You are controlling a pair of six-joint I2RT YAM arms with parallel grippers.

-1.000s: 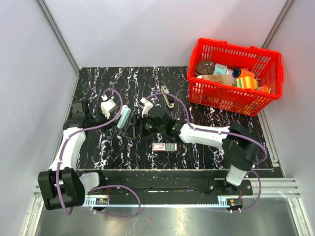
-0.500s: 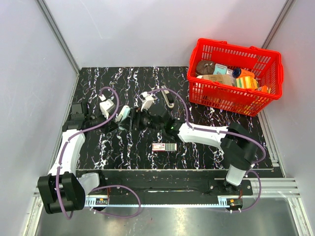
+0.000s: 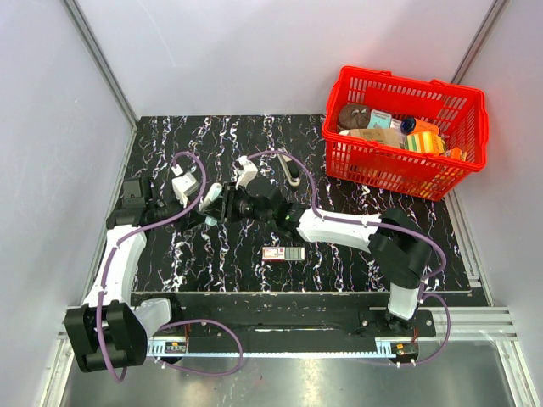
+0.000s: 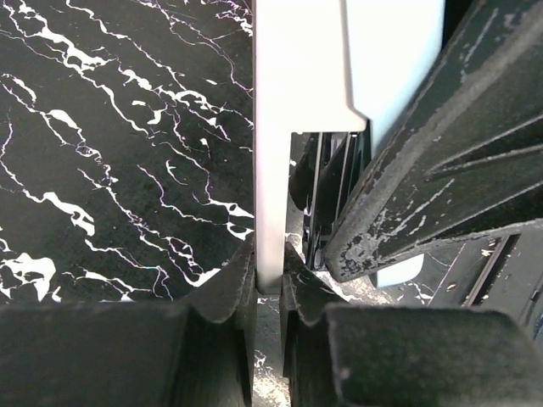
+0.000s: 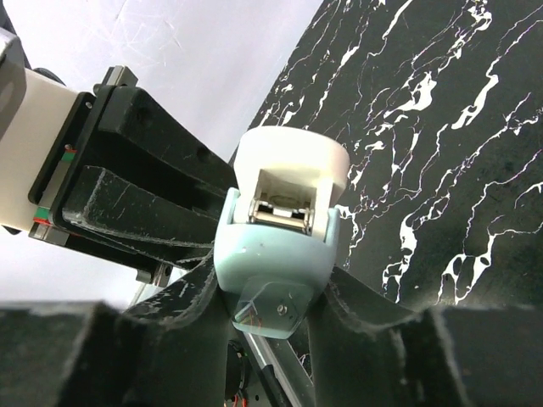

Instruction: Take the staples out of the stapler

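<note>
The stapler point(image 3: 212, 201), light blue with a white top, is held above the mat between both grippers. My left gripper point(image 3: 198, 203) is shut on its thin white top piece point(image 4: 288, 93); in the left wrist view the fingertips point(image 4: 268, 271) pinch that piece's lower edge, with the light blue body point(image 4: 394, 51) behind. My right gripper point(image 3: 223, 206) is shut on the light blue body point(image 5: 276, 246) at the hinge end, fingers on both sides point(image 5: 271, 292). The metal staple channel point(image 5: 280, 216) shows under the white cap point(image 5: 293, 157). No loose staples are visible.
A small staple box point(image 3: 283, 253) lies on the black marbled mat point(image 3: 356, 254) in front of the right arm. A small grey metal tool point(image 3: 291, 172) lies behind the grippers. A red basket point(image 3: 405, 178) with several items stands at the back right.
The right gripper has reached further left onto the stapler. The stapler has tipped and looks shorter from above. The left gripper has shifted slightly with it.
</note>
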